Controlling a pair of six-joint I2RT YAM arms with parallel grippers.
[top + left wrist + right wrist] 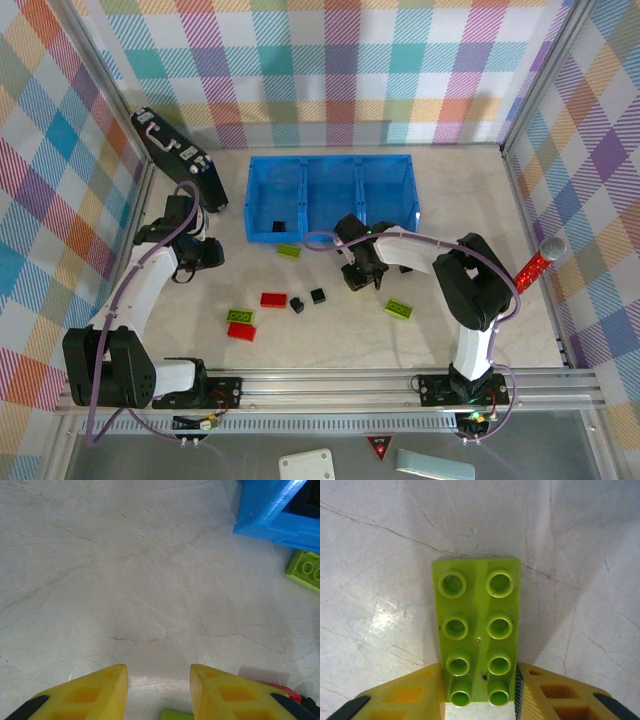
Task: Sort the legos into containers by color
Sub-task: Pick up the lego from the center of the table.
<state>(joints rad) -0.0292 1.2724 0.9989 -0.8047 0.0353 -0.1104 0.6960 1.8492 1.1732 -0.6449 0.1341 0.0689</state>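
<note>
Fingertips of my right gripper (479,692) press on the two long sides of an eight-stud lime brick (476,630), pinching its near end, with the studs facing my wrist camera and the pale table (375,555) behind it. From above, my right arm climbs from its base at the near edge and folds at a black elbow. Its white forearm runs toward nine o'clock, wrist tipped down, near the blue three-compartment tray (305,195) at its six o'clock. My left arm leans from its base toward twelve o'clock and turns its wrist toward three o'clock, raised beside the black case (180,160). My left gripper (159,692) holds its yellow fingers a little apart, with bare table between the tips and a lime sliver (175,714) at the bottom edge. Whether they pinch it I cannot tell. One small black piece (279,224) sits in the tray's left compartment, and a loose lime brick (289,251) lies just outside it at six o'clock. Between my arms lie a red brick (273,299) and two black cubes (317,296). A second lime brick (240,316) lies just beside a second red brick (241,332), and a third lime brick (399,308) sits at five o'clock of my right gripper.
</note>
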